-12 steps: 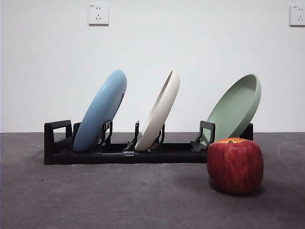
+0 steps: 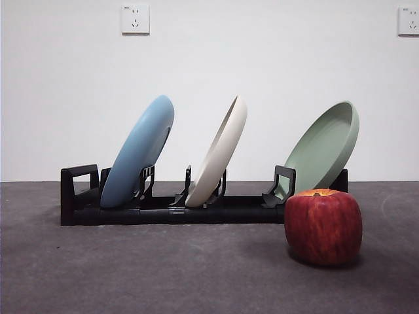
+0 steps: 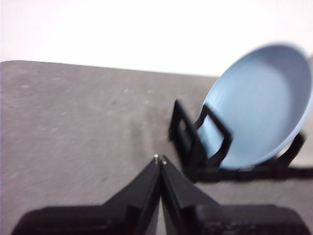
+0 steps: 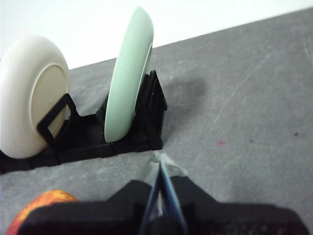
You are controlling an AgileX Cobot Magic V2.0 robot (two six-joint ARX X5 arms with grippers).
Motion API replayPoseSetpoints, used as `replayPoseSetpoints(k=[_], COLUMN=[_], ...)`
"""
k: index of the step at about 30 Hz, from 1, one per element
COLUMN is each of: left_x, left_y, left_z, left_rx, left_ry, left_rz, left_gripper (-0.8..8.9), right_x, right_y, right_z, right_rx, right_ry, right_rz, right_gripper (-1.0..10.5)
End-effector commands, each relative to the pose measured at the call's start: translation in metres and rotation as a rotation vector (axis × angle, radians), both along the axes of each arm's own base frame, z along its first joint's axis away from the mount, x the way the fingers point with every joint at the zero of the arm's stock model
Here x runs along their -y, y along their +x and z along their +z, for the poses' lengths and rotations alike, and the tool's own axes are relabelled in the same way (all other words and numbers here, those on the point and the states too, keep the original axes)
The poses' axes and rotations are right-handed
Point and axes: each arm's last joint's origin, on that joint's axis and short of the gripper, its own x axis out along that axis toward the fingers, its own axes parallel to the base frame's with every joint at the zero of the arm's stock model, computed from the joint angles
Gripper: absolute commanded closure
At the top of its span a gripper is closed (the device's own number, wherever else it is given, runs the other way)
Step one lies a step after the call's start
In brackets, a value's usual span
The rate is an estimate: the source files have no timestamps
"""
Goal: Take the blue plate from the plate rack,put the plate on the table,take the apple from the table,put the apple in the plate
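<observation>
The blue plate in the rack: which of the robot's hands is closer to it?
Left. The left hand hovers over the table beside the rack end holding the blue plate. The right hand is at the opposite end, by the green plate and apple.

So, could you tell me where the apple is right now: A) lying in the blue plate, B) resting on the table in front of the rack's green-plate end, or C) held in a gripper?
B: the apple rests on the table in front of the pale green plate, while the blue plate leans in the plate rack.
</observation>
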Motion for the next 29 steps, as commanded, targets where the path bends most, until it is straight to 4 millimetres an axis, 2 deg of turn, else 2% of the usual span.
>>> replayPoseSetpoints(k=[1, 7, 13, 16, 24, 29], left_x=[0.0, 0.0, 0.001, 0.003, 0.008, 0.013], left_y=[-0.001, -0.003, 0.005, 0.017, 0.061, 0.09], left_z=[0.005, 0.031, 0.068, 0.089, 0.139, 0.16], left_rx=[0.01, -0.037, -0.088, -0.131, -0.288, -0.399], left_ry=[-0.138, -0.191, -0.186, -0.177, -0.085, -0.098], left_rz=[0.0, 0.005, -0.021, -0.076, -0.261, -0.4], left_gripper=[8.21, 8.21, 8.21, 8.21, 8.21, 8.21], right_x=[0.0, 0.0, -0.001, -0.002, -0.012, -0.018], right_y=[-0.001, -0.002, 0.006, 0.015, 0.052, 0.081], right_z=[0.006, 0.03, 0.069, 0.091, 0.146, 0.165], right_rx=[-0.015, -0.05, -0.082, -0.111, -0.194, -0.307], right_ry=[0.088, 0.138, 0.131, 0.089, 0.033, -0.01], right_rz=[-0.016, -0.026, -0.028, -0.016, 0.193, 0.337], right_gripper=[9.6, 9.6, 9.6, 9.6, 9.6, 9.5])
